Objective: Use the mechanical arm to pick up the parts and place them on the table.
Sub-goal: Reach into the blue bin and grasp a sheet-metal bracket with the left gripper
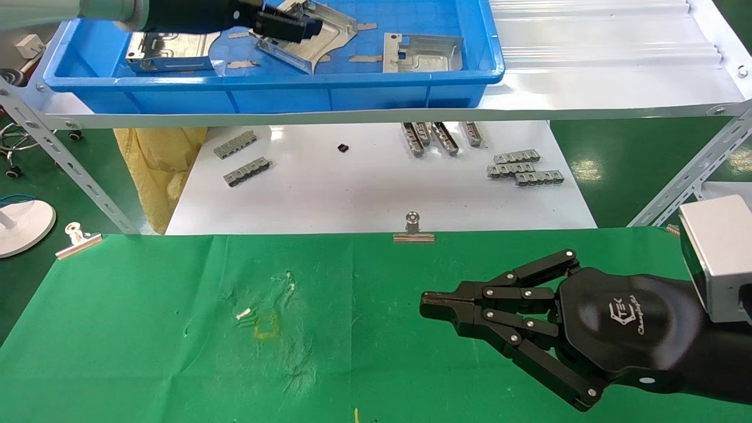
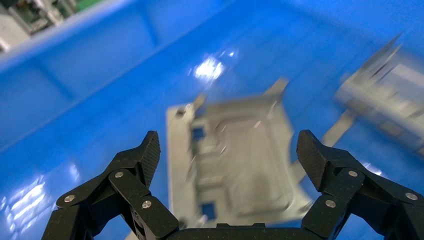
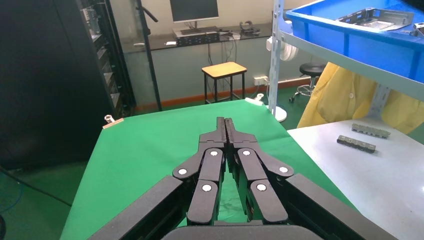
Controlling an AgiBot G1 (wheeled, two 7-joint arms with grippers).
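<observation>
Three silvery brackets lie in the blue tray [image 1: 282,97] on the shelf: one at the left [image 1: 167,51], one in the middle [image 1: 317,44], one at the right [image 1: 420,53]. My left gripper [image 1: 311,26] is inside the tray above the middle bracket. In the left wrist view the left gripper [image 2: 229,147] is open, with that bracket [image 2: 235,160] below and between the fingers, not gripped, and another bracket [image 2: 385,95] farther off. My right gripper [image 1: 429,306] is shut and empty, high over the green table [image 1: 147,329]; it also shows in the right wrist view [image 3: 224,122].
The tray stands on a white shelf with metal legs [image 1: 88,182]. Below it a white board [image 1: 352,188] holds several small grey toothed strips [image 1: 526,167]. Clips [image 1: 413,229] pin the cloth's far edge. A yellow mark [image 1: 265,332] is on the cloth.
</observation>
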